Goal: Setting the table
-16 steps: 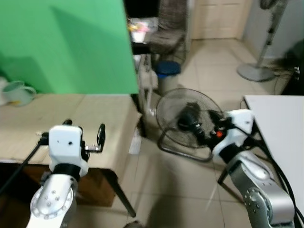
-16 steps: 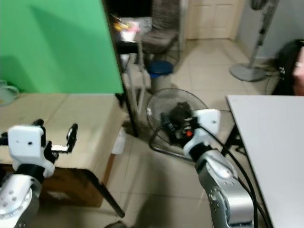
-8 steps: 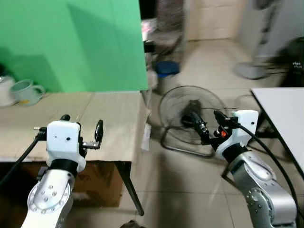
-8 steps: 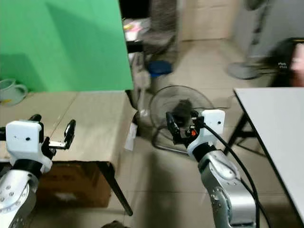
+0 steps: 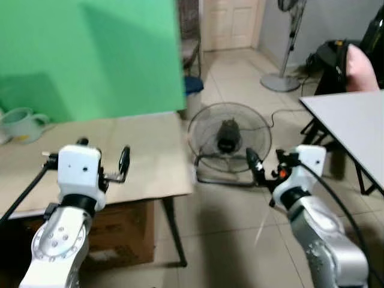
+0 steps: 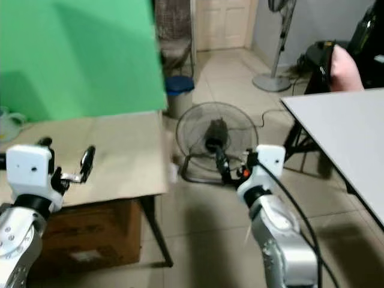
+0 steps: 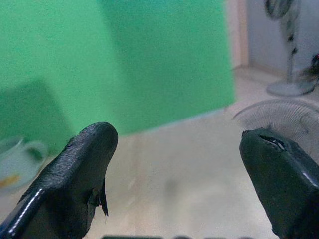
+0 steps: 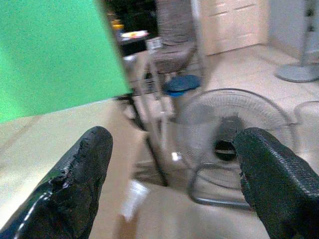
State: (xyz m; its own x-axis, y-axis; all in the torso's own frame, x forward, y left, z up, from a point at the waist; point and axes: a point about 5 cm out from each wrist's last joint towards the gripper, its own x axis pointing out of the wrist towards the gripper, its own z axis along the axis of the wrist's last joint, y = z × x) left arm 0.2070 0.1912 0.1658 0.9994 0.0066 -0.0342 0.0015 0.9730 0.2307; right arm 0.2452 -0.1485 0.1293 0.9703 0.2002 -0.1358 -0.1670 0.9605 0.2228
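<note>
My left arm (image 5: 60, 240) rises from seven o'clock of my head view, elbow bent, its white wrist block level and facing forward. My left gripper (image 5: 102, 163) points toward twelve o'clock, and its two black fingers (image 7: 75, 179) stand wide apart with nothing between them. My right arm (image 5: 324, 240) comes up from five o'clock, forearm angled inward toward eleven o'clock. My right gripper (image 5: 264, 168) is held out ahead of its white wrist; its fingers (image 8: 79, 184) are likewise spread wide and hold nothing.
</note>
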